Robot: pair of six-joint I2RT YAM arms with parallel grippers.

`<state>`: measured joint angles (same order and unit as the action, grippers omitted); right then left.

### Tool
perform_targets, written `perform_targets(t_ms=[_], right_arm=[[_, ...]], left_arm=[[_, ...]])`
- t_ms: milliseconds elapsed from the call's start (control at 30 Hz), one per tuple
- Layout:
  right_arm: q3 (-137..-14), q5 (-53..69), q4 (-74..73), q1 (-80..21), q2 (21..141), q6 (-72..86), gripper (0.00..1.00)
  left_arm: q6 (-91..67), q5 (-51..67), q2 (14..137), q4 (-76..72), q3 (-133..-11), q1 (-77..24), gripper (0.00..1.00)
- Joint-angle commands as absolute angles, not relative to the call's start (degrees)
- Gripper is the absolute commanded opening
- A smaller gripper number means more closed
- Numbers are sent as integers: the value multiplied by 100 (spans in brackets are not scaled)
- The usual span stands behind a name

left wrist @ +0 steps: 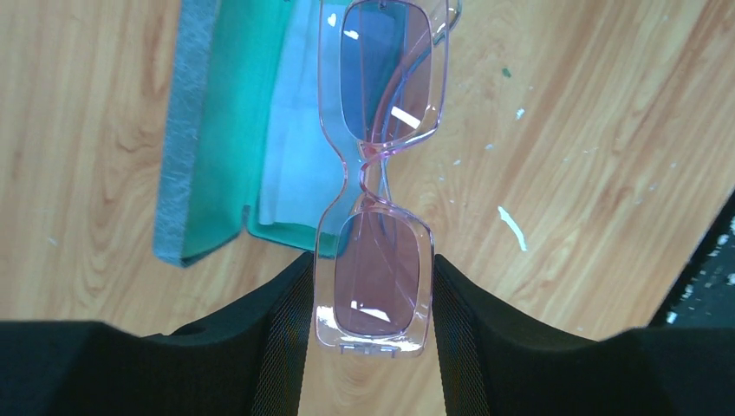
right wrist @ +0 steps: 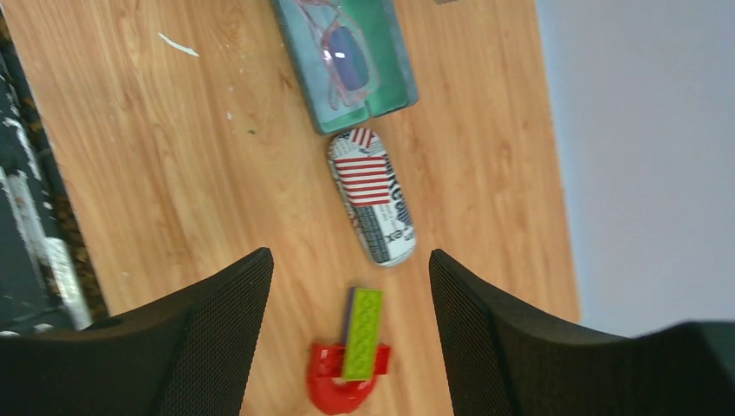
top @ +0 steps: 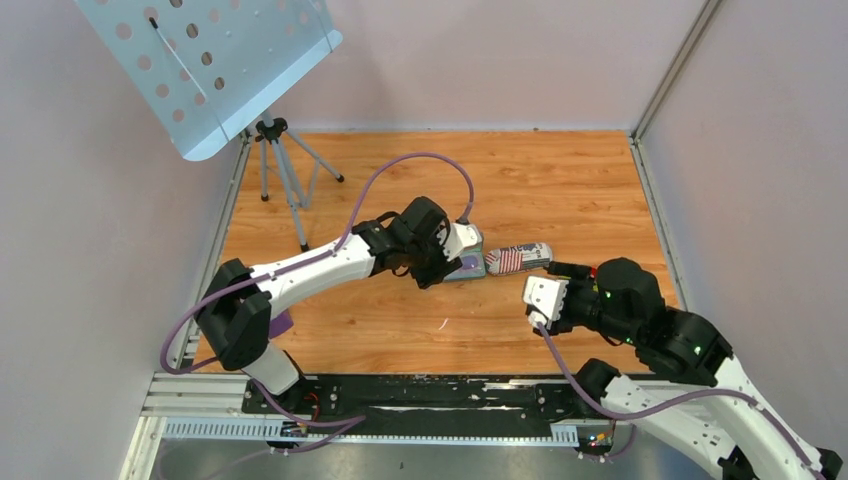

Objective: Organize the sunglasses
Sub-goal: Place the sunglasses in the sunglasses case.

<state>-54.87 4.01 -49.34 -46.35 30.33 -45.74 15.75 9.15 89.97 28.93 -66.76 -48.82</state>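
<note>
Table [top: 560, 180]: wooden top with pale walls on three sides.
Music stand [top: 215, 70]: perforated pale-blue desk on a tripod at the far left corner, well apart from everything else.
Left gripper [left wrist: 373, 260]: narrowed onto one lens end of the sunglasses, with a black finger pressed to each side of the frame.
Right gripper [right wrist: 348, 260]: spread wide with nothing between its fingers, hanging above the table near the flag case.
Open case [left wrist: 225, 130]: grey outside and teal inside, lying open just beside the left gripper with a light-blue cloth in it.
Flag case [right wrist: 371, 199]: closed, its end almost touching the open case.
Sunglasses [left wrist: 374, 173]: clear pink frame, far lens out over the open case's edge; whether it rests there cannot be told.
Red piece [right wrist: 347, 381]: carries a green block and lies on the right gripper's side of the flag case.
White scrap [left wrist: 511, 227]: on bare wood near the sunglasses.
</note>
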Motion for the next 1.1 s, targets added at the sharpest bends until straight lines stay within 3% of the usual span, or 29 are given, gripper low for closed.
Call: perform_targets(t_ms=[0,233,1067], right_arm=[[-5538,497,-5113,-4441,3206,-3188,71],[-6245,1759,-5008,-3402,3730,-1795,72],[-6021,1564,-4878,-3242,3702,-1911,72]], left_arm=[[2221,652,9118,2451,-6876,-4877,39],[2753,678,9236,1768,-6514,-4887,39],[3522,354,10272,1759,-6744,-4886,39]])
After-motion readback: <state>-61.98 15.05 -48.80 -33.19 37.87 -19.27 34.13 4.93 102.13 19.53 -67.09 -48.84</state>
